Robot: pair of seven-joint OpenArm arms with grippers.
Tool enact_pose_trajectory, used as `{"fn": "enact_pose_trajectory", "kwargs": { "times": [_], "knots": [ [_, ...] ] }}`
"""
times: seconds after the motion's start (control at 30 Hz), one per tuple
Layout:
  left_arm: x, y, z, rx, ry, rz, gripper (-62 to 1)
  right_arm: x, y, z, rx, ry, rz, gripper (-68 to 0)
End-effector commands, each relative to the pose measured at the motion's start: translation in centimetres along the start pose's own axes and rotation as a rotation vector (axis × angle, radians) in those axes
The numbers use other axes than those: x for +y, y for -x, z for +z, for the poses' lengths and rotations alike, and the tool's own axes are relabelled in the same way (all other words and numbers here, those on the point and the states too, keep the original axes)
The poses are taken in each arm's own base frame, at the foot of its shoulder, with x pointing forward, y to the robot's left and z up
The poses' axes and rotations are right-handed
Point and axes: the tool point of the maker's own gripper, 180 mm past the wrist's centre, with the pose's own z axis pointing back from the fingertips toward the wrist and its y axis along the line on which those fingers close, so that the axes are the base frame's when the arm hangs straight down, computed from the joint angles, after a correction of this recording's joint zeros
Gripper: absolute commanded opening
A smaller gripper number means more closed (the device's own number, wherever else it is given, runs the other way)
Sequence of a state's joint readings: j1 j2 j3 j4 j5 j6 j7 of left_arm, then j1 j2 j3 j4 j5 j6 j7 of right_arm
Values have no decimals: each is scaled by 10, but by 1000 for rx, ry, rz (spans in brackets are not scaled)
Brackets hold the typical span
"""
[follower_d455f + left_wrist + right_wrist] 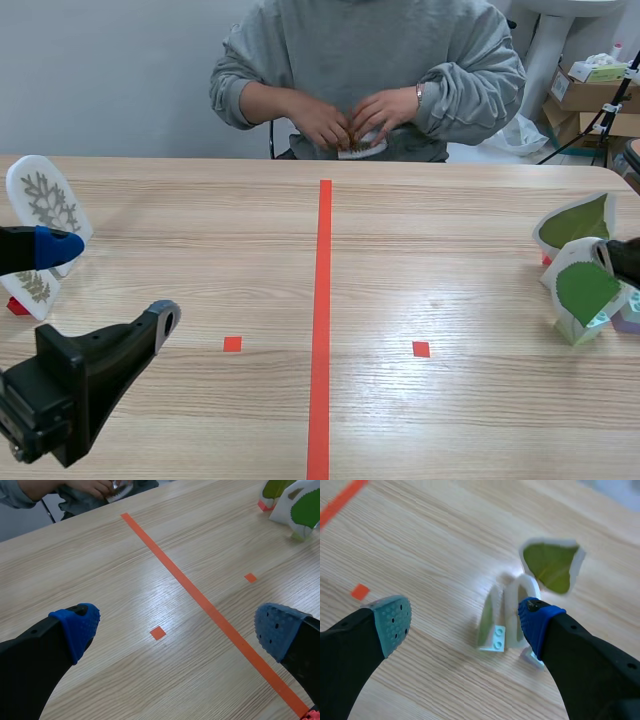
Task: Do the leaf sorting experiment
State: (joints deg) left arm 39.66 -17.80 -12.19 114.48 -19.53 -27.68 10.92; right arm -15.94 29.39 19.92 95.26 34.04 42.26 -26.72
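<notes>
Left pincer (178,628) and right pincer (465,617) gape as a leaf is readied

The right pincer hangs just beside the green leaf cards (550,567) at the surface's (450,230) right edge; pale leaf cards (45,200) stand at its left edge. Across the surface, a person's hands (350,120) hold a fresh card (362,150). The pincers had best hold off until it is set down, then take it low by its base.

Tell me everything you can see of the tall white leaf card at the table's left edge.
The tall leaf card is a white, round-topped cutout, plastic-looking, showing a grey-green branching leaf. It stands near the table's left edge. A smaller card stands in front of it. One blue pad of the left gripper overlaps its lower part; contact cannot be told.
</notes>
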Motion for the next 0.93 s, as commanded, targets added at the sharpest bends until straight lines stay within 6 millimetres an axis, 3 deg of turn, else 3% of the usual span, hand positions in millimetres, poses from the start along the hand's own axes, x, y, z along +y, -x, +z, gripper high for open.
{"fn": "enact_pose_trajectory", "kwargs": {
  "times": [0.0, 0.2, 0.47, 0.6, 0.9],
  "knots": [
    [-1, -5, 1, -19, 3, -1, 14, 15, -16, 4, -52, -42, 20, -231],
    [-1, -7, 1, -26, 3, 0, 14, 75, -63, 10, -183, -160, 88, -231],
    [-2, -12, 1, -53, 9, 42, 14, 129, -65, -2, -197, -312, 49, -231],
    [-2, -12, 1, -53, 9, 42, 14, 141, -63, -3, -191, -356, 32, -231],
    [-2, -11, 1, -51, 9, 42, 14, 142, -61, -4, -175, -360, 33, -232]
  ]
}}
